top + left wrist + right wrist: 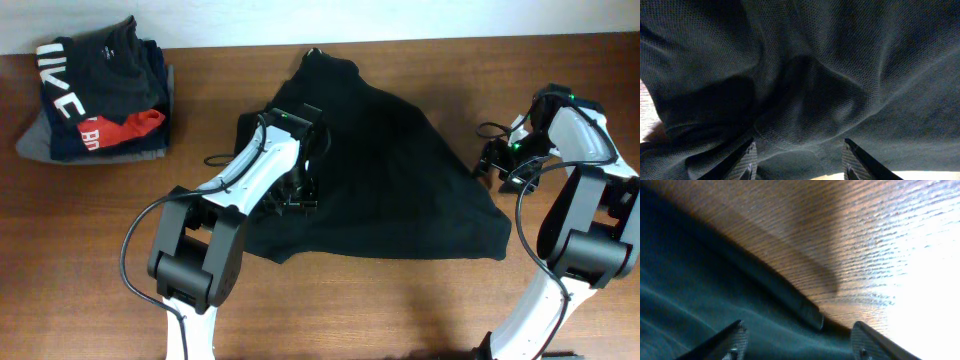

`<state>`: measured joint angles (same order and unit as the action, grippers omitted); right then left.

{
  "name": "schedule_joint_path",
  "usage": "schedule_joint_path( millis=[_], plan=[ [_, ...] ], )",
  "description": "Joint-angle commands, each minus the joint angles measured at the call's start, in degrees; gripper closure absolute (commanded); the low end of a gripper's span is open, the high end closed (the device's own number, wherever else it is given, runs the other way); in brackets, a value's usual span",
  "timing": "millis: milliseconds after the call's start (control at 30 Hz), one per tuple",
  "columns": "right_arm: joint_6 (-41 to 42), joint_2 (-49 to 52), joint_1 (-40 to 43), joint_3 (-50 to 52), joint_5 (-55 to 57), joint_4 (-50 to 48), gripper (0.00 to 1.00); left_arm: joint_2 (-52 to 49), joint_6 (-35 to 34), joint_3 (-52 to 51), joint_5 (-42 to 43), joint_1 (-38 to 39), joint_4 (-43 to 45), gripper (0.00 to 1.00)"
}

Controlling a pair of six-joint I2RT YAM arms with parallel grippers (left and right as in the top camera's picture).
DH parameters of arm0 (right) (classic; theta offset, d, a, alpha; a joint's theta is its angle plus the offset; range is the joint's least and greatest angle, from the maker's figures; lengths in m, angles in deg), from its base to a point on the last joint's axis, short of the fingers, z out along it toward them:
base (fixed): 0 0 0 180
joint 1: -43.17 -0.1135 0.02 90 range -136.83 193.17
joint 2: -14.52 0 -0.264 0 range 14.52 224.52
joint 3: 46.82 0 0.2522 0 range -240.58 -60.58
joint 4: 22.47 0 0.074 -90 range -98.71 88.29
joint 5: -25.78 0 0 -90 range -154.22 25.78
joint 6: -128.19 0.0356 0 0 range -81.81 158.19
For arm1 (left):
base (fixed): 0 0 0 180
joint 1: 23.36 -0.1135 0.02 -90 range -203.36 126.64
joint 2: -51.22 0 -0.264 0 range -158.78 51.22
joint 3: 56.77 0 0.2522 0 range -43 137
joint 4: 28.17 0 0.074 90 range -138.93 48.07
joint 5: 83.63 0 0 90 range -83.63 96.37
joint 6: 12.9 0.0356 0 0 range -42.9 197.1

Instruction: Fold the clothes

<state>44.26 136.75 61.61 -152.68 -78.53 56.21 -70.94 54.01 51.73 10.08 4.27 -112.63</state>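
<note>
Plainly, the black garment (400, 180) lies spread across the middle of the wooden table (400, 300). Its outline is a rough triangle, narrow at the far end and widening to a long, slightly curved hem along the near side. The cloth is soft and matte. In the left wrist view it shows a fine, pebbly knit, gathered into broad, shallow folds and one rounded bulge.

The left gripper (298, 195) sits on the left part of the garment. Its dark, wedge-shaped fingers (747, 162) are parted to a middling width, with the tips against the cloth and a fold of fabric lying across the gap. The white arm reaches in from the near side, with a black cable looping beside it.

The right gripper (492, 160) hangs at the garment's right edge. Its fingers (735, 340) are spread wide and hold nothing. Between and beyond them, a thick rolled hem (805, 310) runs diagonally, touching the table where the cloth ends. The tabletop is brown with fine straight grain and glares to white on one side.

At the far left corner, well apart from the garment, is a pile of folded clothes (95, 105). A dark piece with large white letters is on top, a red one (130, 128) shows under it, and a grey one is at the bottom.
</note>
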Motion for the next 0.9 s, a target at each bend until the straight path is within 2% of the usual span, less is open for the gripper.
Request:
schedule_joint_path(
  millis=[0, 267, 333, 433, 600, 867],
  plan=[
    [0.33, 0.94, -0.04, 1.68, 1.16, -0.39, 0.33, -0.72, 0.92, 0.66, 0.61, 0.11, 0.15, 0.45],
    [0.35, 0.94, -0.04, 4.98, -1.81, -3.69, 0.40, -0.72, 0.94, 0.66, 0.61, 0.11, 0.15, 0.45],
    [0.35, 0.94, -0.04, 4.98, -2.01, -3.85, 0.46, -0.72, 0.92, 0.66, 0.61, 0.11, 0.15, 0.45],
    [0.35, 0.94, -0.04, 4.98, -2.08, -3.89, 0.60, -0.72, 0.94, 0.66, 0.61, 0.11, 0.15, 0.45],
    [0.35, 0.94, -0.04, 4.98, -2.89, -4.59, 0.96, -0.72, 0.94, 0.66, 0.59, 0.11, 0.20, 0.45],
    [0.37, 0.85, 0.07, 0.46, -3.02, -3.67, 0.96, -0.72, 0.94, 0.66, 0.59, 0.11, -0.04, 0.44]
  ],
)
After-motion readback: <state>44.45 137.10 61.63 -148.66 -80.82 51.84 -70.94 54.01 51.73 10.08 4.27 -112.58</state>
